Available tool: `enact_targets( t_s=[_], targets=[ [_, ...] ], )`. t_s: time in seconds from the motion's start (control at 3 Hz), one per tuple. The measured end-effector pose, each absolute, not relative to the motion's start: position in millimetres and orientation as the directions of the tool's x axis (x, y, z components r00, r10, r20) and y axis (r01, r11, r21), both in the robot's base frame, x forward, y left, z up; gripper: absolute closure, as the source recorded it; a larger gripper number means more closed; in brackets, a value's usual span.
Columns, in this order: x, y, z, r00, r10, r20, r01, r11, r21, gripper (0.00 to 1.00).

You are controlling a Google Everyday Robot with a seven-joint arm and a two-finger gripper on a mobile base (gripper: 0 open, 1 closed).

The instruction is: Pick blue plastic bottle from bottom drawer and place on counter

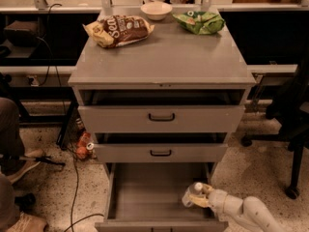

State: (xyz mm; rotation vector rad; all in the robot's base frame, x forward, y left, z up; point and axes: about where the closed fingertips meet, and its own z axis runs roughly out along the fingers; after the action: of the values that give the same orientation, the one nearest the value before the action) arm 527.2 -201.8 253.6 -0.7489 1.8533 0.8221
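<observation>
The bottom drawer (pixel 145 187) of the grey cabinet is pulled open. The blue plastic bottle (pixel 192 193), pale with a white cap, is at the drawer's right front, tilted with its cap up. My gripper (pixel 199 200) reaches in from the lower right, and its yellowish fingers are closed around the bottle's lower part. The counter (pixel 164 57) is the flat grey cabinet top above.
On the counter stand a white bowl (pixel 156 10), a brown snack bag (pixel 119 29) and a green snack bag (pixel 199 21) along the back. The two upper drawers stand slightly open. A chair base (pixel 291 178) is at the right; cans (pixel 83 146) and cables lie on the floor at the left.
</observation>
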Motion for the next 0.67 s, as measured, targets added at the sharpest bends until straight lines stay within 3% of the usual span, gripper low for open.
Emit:
enact_targets(
  t_s=[0.67],
  targets=[
    [524.6,-224.7,296.0,-0.328,-0.134,-0.935,-0.815,0.541,0.208,1.00]
  ],
)
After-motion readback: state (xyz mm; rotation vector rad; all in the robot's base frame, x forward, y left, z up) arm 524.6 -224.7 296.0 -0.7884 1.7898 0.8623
